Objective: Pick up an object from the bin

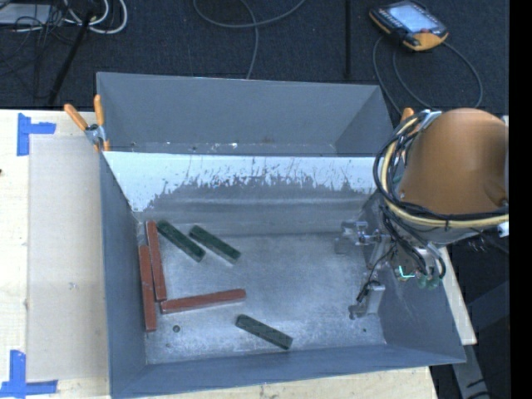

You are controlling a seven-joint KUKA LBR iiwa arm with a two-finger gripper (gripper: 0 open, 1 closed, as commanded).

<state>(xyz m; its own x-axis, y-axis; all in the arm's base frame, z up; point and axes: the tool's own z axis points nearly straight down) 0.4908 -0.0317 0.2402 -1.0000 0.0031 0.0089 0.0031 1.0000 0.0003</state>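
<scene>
My gripper hangs low at the right side of the bin, close to the right wall. Its two fingers stand apart, one fingertip toward the back and the other toward the front, with nothing between them. The nearest loose thing is a dark green bar lying flat near the front wall, well to the gripper's left. A red-brown bar lies crosswise left of that.
Two more red-brown bars lie side by side along the left wall. Two dark green bars lie slanted at the back left. The arm's orange cover and cables hang over the bin's right rim.
</scene>
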